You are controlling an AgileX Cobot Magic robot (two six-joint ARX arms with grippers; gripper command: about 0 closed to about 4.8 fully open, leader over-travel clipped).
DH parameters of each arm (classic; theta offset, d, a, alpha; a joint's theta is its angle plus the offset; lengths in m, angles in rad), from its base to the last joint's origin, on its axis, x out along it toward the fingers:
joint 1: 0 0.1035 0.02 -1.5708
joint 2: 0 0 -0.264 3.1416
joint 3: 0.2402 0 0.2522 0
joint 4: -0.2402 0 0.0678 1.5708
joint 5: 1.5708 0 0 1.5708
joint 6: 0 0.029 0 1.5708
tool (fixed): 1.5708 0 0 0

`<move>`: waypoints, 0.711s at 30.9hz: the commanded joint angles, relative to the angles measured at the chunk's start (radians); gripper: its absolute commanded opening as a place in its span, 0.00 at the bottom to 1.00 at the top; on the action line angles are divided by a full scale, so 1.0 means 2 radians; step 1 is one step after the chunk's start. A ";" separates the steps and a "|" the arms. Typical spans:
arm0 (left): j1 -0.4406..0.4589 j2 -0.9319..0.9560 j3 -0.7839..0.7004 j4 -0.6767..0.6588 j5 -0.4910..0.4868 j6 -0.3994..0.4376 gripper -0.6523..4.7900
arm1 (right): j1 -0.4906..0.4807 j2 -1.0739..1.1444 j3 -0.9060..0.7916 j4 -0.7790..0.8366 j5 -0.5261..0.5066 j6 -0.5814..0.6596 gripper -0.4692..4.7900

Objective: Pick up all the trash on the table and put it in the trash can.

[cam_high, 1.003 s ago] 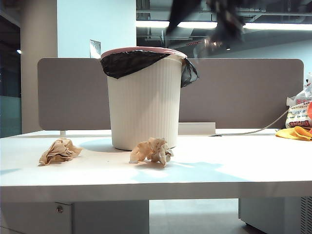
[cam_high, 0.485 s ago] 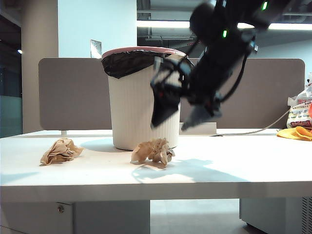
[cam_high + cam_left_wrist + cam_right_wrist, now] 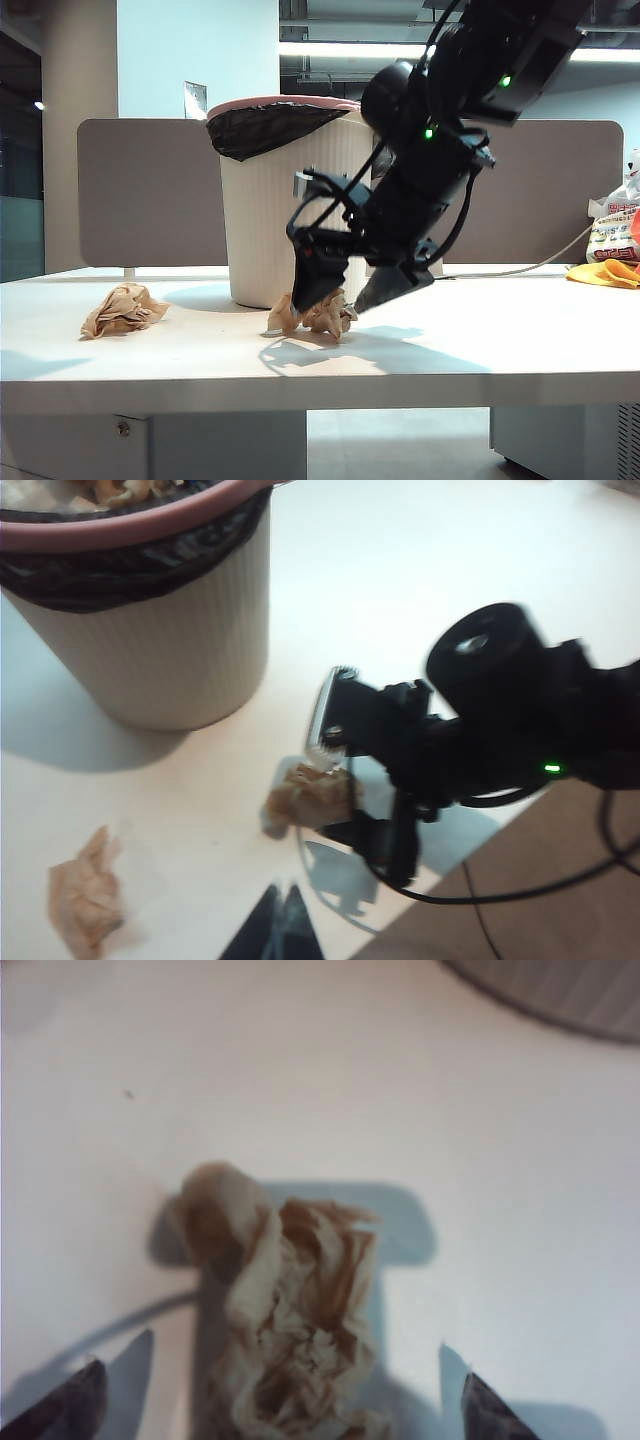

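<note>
The right gripper (image 3: 335, 300), jaws wide open, straddles a tissue ball (image 3: 325, 312) at frame centre; the left gripper (image 3: 280, 925) looks closed.

Trash can (image 3: 296, 200) on table (image 3: 480, 350), centre, partition (image 3: 150, 190) behind. Paper ball (image 3: 322, 314) at can's 6 o'clock, right gripper (image 3: 335, 298) straddling it, jaws wide. Second ball (image 3: 122, 309) at 8 o'clock. Left gripper (image 3: 280, 925) above near edge.

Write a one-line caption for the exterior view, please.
Right gripper, jaws open, straddles a crumpled tissue ball before the trash can.
</note>
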 commanded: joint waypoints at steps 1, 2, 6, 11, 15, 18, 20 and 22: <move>-0.001 0.001 -0.001 0.002 -0.001 0.001 0.11 | 0.000 0.003 0.002 0.006 0.013 -0.001 0.82; -0.001 0.001 -0.001 0.002 -0.001 0.001 0.11 | 0.000 0.003 0.002 0.004 0.017 -0.002 0.72; -0.002 0.001 -0.001 0.001 0.000 0.001 0.11 | -0.001 0.003 0.002 0.005 0.029 -0.022 0.17; -0.002 0.001 -0.001 0.000 0.000 0.004 0.11 | -0.001 -0.004 0.022 -0.019 0.036 -0.043 0.09; -0.001 0.001 0.000 0.005 0.000 0.008 0.11 | 0.000 -0.040 0.068 -0.071 0.036 -0.043 0.09; -0.001 0.001 0.000 0.026 -0.001 0.026 0.11 | 0.000 -0.081 0.109 -0.097 0.036 -0.043 0.09; -0.001 0.001 0.000 0.048 -0.001 0.039 0.11 | 0.000 -0.105 0.142 -0.108 0.036 -0.043 0.09; -0.001 0.001 0.000 0.072 -0.005 0.050 0.11 | -0.001 -0.123 0.186 -0.118 0.036 -0.043 0.09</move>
